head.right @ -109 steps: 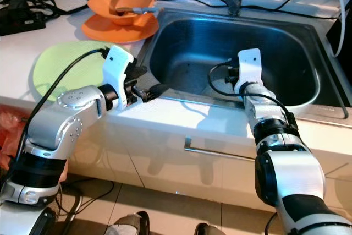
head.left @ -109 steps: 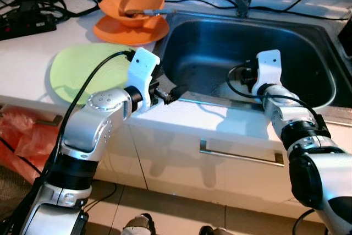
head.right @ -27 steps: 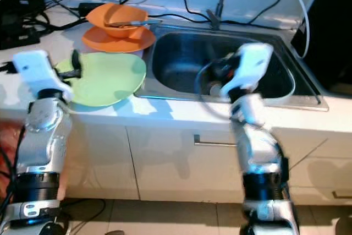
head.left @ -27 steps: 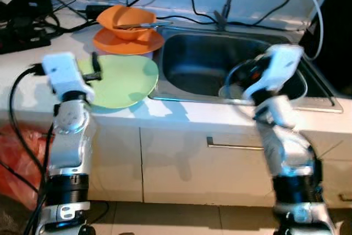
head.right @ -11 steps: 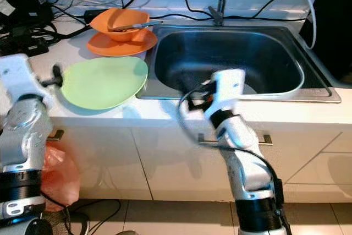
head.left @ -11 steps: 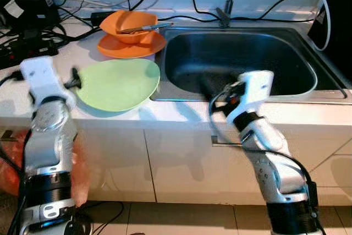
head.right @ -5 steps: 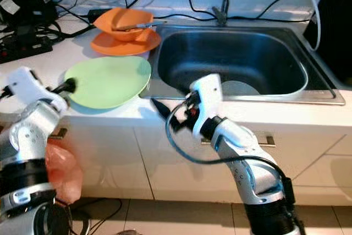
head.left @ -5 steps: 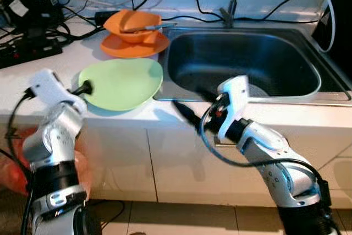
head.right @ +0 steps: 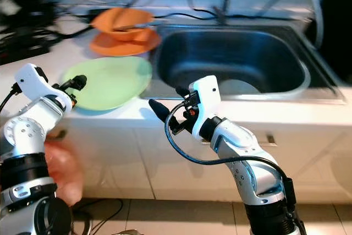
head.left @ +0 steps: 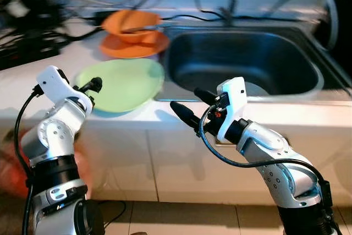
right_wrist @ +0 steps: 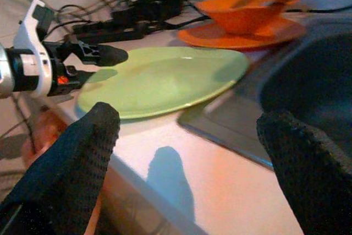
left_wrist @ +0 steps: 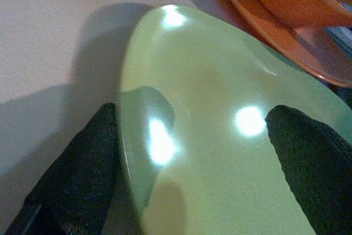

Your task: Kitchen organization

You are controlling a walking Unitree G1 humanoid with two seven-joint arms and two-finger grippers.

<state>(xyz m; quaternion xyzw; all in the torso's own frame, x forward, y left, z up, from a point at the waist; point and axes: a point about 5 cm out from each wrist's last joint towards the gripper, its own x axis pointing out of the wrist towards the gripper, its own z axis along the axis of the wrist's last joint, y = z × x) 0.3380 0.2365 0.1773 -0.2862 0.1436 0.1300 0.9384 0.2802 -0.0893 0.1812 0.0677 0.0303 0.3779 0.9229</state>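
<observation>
Just ahead of the left gripper's (left_wrist: pixel 192 174) wide-spread, empty fingers (left_wrist: pixel 71 174), green plate (head.left: pixel 124 83) on counter (head.left: pixel 66 59).

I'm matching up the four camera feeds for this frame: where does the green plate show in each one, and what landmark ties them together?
Left eye view: green plate on the counter, left of the sink.
Right eye view: left of centre, at the counter's front edge.
Left wrist view: close up between that end effector's fingers.
Right wrist view: mid-frame, pale green.
Shared landmark: the orange dishes just behind the plate.
</observation>
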